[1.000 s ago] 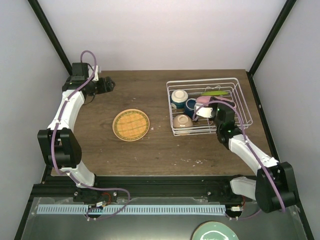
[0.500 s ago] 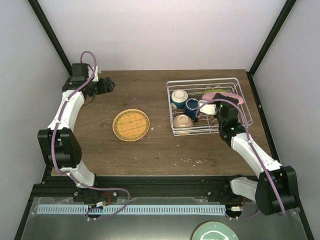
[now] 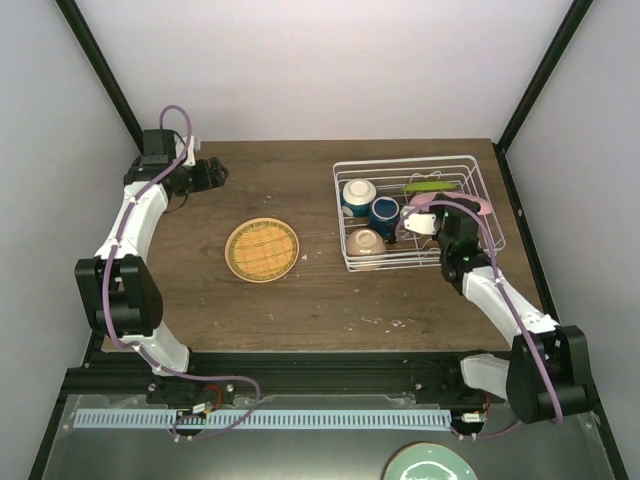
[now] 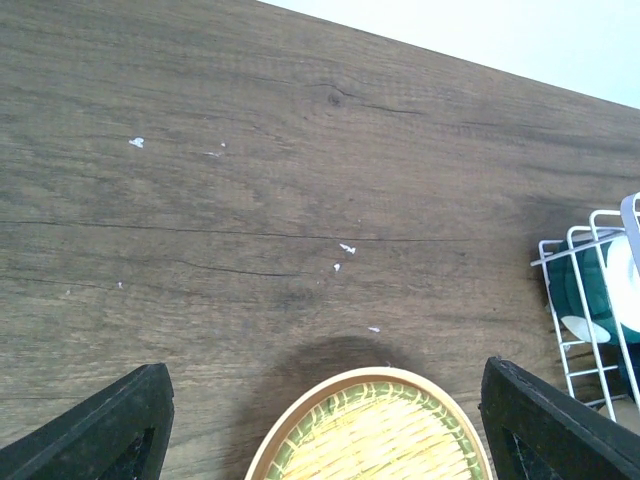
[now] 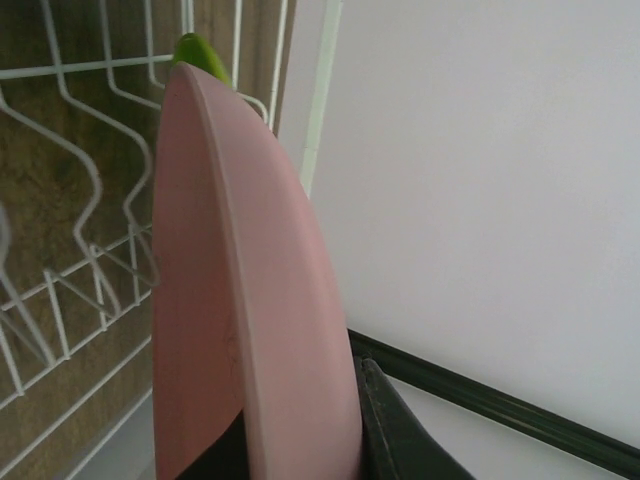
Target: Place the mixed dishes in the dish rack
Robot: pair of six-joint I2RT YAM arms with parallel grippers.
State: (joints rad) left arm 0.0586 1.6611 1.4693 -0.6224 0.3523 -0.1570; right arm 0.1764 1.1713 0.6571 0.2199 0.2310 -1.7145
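Note:
My right gripper (image 3: 437, 218) is shut on the pink plate (image 3: 468, 203) and holds it on edge over the right part of the white wire dish rack (image 3: 487, 215). In the right wrist view the pink plate (image 5: 230, 300) fills the jaws, with the lime green plate (image 5: 198, 52) just behind it. The green plate (image 3: 430, 186), two cream bowls (image 3: 360, 191) (image 3: 365, 243) and the dark blue mug (image 3: 383, 211) are in the rack. The woven yellow plate (image 3: 262, 250) lies flat on the table. My left gripper (image 3: 212, 172) is open above and behind it (image 4: 370, 430). No peach-tan plate shows.
A pale teal plate (image 3: 430, 462) lies off the table at the bottom edge. The rack's left end (image 4: 590, 300) shows in the left wrist view. Black frame posts stand at the back corners. Small white crumbs dot the wood.
My right gripper has carried the pink plate from the rack's middle toward its right side and turned it more on edge. The left arm has barely moved.

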